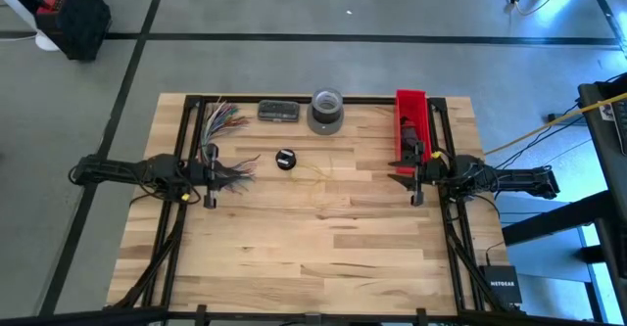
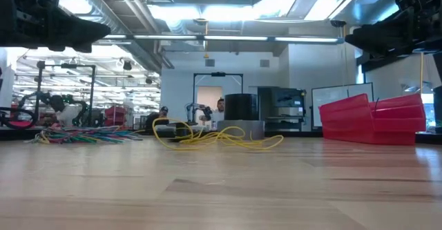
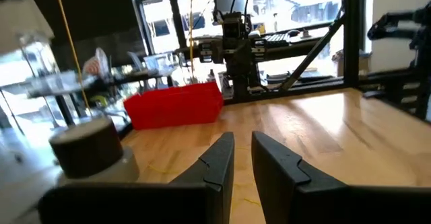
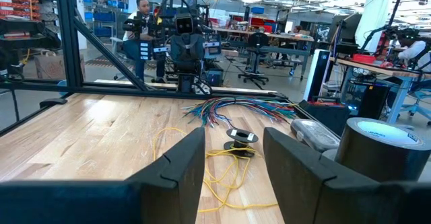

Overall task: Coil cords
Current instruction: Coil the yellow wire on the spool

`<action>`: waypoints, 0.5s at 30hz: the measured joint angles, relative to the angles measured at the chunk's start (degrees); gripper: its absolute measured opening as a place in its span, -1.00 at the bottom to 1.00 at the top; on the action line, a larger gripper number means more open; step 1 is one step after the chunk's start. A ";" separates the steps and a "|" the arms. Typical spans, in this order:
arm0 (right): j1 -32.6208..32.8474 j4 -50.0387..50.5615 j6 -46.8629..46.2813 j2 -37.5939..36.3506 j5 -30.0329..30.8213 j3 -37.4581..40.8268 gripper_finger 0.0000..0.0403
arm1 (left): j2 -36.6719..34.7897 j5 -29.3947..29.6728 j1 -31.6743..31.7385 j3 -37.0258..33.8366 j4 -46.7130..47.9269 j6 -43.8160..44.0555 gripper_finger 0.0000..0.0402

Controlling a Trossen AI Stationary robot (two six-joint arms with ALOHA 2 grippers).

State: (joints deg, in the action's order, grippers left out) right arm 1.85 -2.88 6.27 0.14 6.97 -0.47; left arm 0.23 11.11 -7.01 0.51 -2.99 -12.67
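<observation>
Currently the cords [image 4: 229, 107] lie on the wooden tabletop [image 1: 313, 248] in 2 groups: a multicoloured bundle at the far-left corner, fanned out toward the middle, and a loose yellow wire [image 2: 207, 137] sprawled near the centre, beside a small black spool [image 1: 285, 159]. Left claw [image 3: 242, 160] hovers at the tabletop's left edge, its fingers nearly together with a narrow gap and nothing between them. Right claw [image 4: 232, 163] hovers at the right edge, facing the cords, released, its fingers partly open and grasping nothing. A grey tape roll [image 1: 326, 111] and a dark flat case [image 1: 278, 111] sit along the far edge, and a red bin [image 1: 410, 125] stands at the far right.
</observation>
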 joint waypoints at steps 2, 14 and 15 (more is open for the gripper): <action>0.00 -0.04 -1.65 -0.01 -0.62 0.02 -0.22 | 0.02 0.00 -0.02 0.00 -1.25 -1.57 -0.77; 0.02 -19.17 -13.67 2.04 6.72 0.02 -0.22 | 0.37 5.26 1.36 0.00 -13.72 -3.84 -0.77; -0.01 -21.19 -12.54 3.58 7.58 0.00 -0.22 | 0.63 6.64 1.85 0.02 -13.39 -4.51 -0.77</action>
State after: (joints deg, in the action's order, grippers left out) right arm 1.85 -24.07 -6.27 3.71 14.56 -0.46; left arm 0.86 17.76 -5.16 0.54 -16.38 -17.19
